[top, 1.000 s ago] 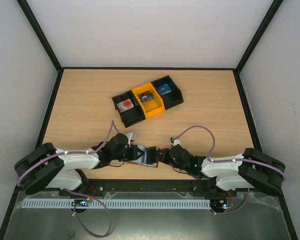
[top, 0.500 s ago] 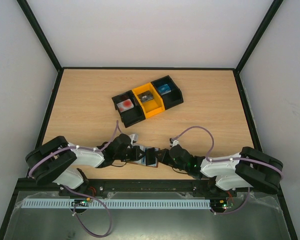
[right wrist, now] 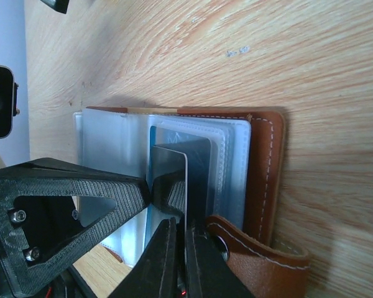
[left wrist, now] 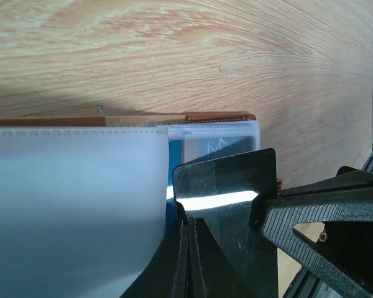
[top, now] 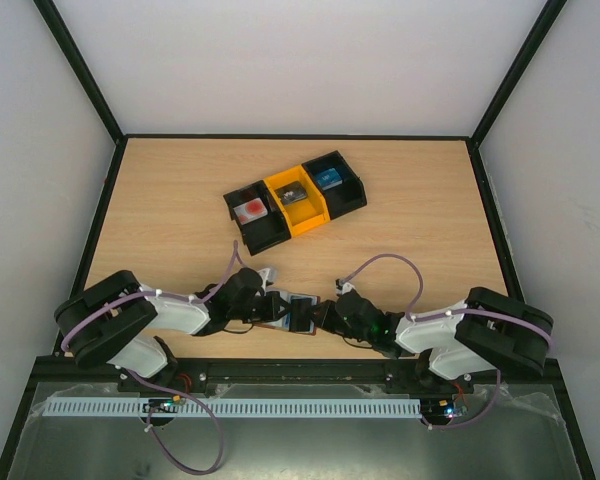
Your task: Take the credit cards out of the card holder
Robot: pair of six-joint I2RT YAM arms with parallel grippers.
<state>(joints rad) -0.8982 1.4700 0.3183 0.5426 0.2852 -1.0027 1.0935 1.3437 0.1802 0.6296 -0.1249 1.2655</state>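
Brown card holder (right wrist: 264, 174) lies open at the middle of the desk's (top: 180, 200) near edge, its dark grey card (right wrist: 180, 167) above the sleeve with its long side toward the right claw (right wrist: 177, 236), which pinches it; the left claw (left wrist: 188, 226), tips together, sits against the sleeve alongside.

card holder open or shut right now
Open. The card holder lies spread on the table, its clear sleeves exposed, with a dark card held above them.

wooden table (top: 430, 230) bears card holder (right wrist: 264, 174), three bins (top: 318, 213).
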